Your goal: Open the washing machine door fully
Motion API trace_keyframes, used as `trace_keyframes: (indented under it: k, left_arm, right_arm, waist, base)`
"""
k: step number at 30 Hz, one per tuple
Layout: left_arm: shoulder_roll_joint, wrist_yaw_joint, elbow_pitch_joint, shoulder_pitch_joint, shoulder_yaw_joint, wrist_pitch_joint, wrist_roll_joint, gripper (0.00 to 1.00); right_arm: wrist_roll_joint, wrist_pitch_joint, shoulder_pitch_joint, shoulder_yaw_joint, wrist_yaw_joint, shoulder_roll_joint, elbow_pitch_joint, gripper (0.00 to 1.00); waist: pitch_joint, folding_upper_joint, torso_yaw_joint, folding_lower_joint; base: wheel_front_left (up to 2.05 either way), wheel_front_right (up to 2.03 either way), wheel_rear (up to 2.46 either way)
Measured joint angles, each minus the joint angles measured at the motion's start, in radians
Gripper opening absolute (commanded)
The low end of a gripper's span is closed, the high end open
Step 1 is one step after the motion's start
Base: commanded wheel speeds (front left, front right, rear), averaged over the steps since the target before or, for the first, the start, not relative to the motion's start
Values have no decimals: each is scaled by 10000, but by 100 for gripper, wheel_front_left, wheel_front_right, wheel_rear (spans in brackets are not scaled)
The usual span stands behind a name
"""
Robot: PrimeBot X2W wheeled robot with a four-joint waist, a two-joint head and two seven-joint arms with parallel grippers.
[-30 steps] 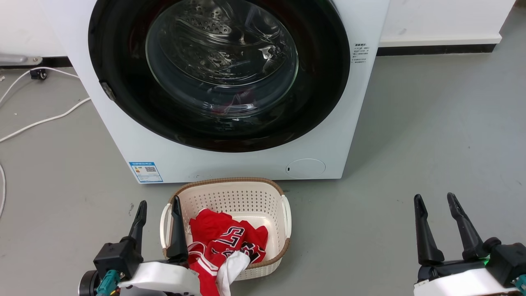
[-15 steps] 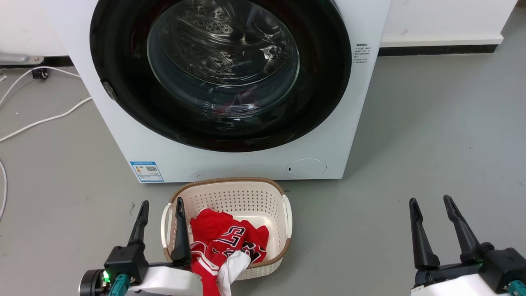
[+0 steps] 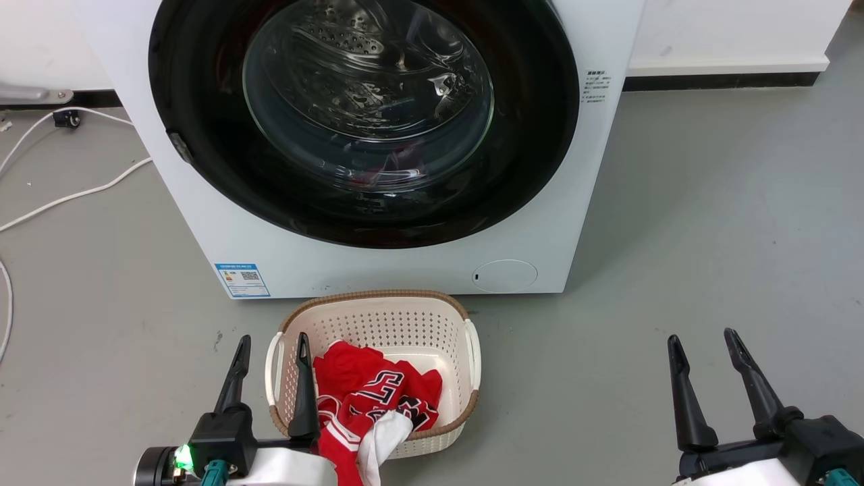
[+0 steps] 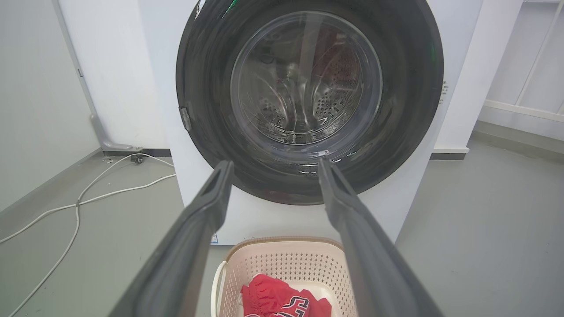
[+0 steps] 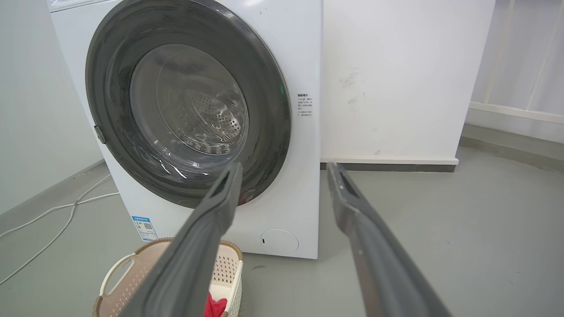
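Judging by how things lie, nothing of the job is done yet. The washing machine door (image 3: 364, 121) sits shut, its glossy black ring flush against the white front of the washing machine (image 3: 378, 270), with no gap showing along the rim in the head view or in either wrist view. Through the glass bowl the perforated drum shows, with something dark red low inside.

The left tool (image 3: 273, 339) is released, its two dark fingers spread and empty, hanging over the left edge of the laundry basket (image 3: 374, 295), well short of the door. The right tool (image 3: 702, 337) is likewise released and empty, out over bare floor (image 3: 709, 202) to the right of the machine and well apart from it.

A small grey tab (image 3: 179, 147) sits on the door's left rim; whether it is the catch or the hinge I cannot tell. The basket, holding a red jersey (image 3: 378, 391), stands just in front of the machine beneath the door.

Left to do, then, is everything: reach the door's edge, free it, and swing it out to its full travel.
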Motion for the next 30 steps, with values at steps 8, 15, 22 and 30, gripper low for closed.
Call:
trace_keyframes:
  k: [8, 15, 22, 30]
  left_arm:
    - [0, 2, 125, -1, 21, -13, -31, 100]
    - [2, 2, 142, -1, 21, -13, -27, 100]
    - [2, 2, 136, 0, 31, -13, -12, 100]
    - [2, 2, 128, -1, 44, -13, -12, 100]
  right_arm:
    - [245, 2, 3, 77, 0, 0, 163, 100]
    - [276, 0, 3, 102, 0, 0, 236, 100]
    - [274, 0, 1, 104, 0, -2, 274, 0]
    - [3906, 0, -9, 261, 0, -6, 228, 0]
  waist:
    - [-4, 0, 6, 0]
    - [-16, 0, -9, 0]
    - [-15, 0, -19, 0]
    - [-12, 0, -35, 0]
  base:
    - [0, 0, 0]
    - [0, 0, 0]
    - [0, 0, 0]
    - [0, 0, 0]
